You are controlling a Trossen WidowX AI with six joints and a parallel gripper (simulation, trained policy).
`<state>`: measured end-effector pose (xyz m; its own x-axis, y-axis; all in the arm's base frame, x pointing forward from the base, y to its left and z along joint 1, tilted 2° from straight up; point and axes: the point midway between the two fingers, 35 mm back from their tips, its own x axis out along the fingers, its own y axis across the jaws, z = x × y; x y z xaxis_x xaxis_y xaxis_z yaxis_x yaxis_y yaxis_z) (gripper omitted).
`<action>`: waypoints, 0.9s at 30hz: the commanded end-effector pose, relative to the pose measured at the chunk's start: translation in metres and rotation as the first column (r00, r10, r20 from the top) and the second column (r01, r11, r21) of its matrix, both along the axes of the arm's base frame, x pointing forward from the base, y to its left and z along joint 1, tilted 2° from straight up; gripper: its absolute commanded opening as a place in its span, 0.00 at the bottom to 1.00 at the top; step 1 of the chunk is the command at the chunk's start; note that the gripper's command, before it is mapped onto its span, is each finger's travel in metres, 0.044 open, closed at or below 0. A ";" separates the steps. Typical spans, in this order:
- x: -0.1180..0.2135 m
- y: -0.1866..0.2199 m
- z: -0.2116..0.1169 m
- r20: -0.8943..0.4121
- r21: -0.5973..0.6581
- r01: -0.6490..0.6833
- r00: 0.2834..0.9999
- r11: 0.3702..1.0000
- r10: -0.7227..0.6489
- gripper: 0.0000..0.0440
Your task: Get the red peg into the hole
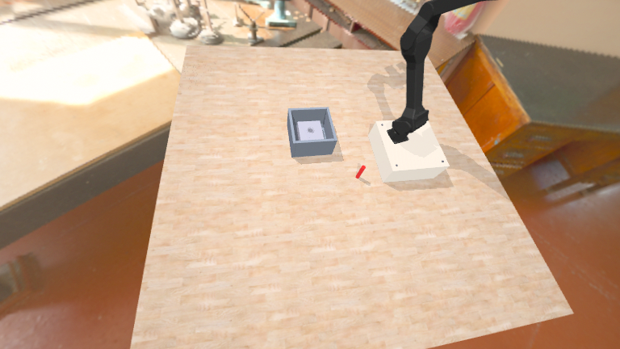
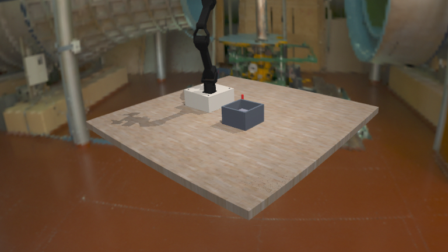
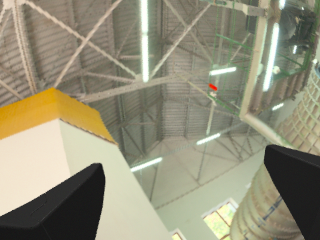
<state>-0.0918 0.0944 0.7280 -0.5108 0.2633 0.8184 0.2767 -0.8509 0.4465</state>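
The red peg (image 1: 360, 171) (image 2: 242, 96) stands upright on the table, between the box and the robot's white base; in the exterior view the box hides its lower part. The open grey-blue box (image 1: 312, 149) (image 2: 233, 117) sits on the table. In the top view a pale plate (image 1: 302, 135) with a small dark hole (image 1: 311, 130) shows at its bottom. My gripper (image 3: 188, 164) is open and empty, its two black fingers wide apart in the wrist view. It is high up and far from the peg and box, at the top edge of the top and exterior views.
The white base block (image 1: 413, 157) (image 2: 196, 100) carries the black arm (image 1: 414, 80) (image 2: 205, 54), which rises up and away from the box. The wooden table (image 1: 311, 258) (image 2: 185, 147) has open edges. The wrist view shows only the surrounding hall.
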 end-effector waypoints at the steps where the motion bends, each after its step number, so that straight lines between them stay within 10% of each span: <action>1: 0.001 0.007 -0.003 0.000 -0.007 0.034 0.999 0.999 -0.034 0.96; 13: 0.026 0.117 -0.059 0.090 -0.218 0.375 0.927 0.901 -0.364 1.00; 27: 0.094 0.213 -0.154 0.303 -0.426 0.677 0.732 0.600 -0.610 1.00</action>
<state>-0.0158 0.2887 0.5984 -0.1939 0.8440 0.5000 -0.2901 -0.5363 0.7926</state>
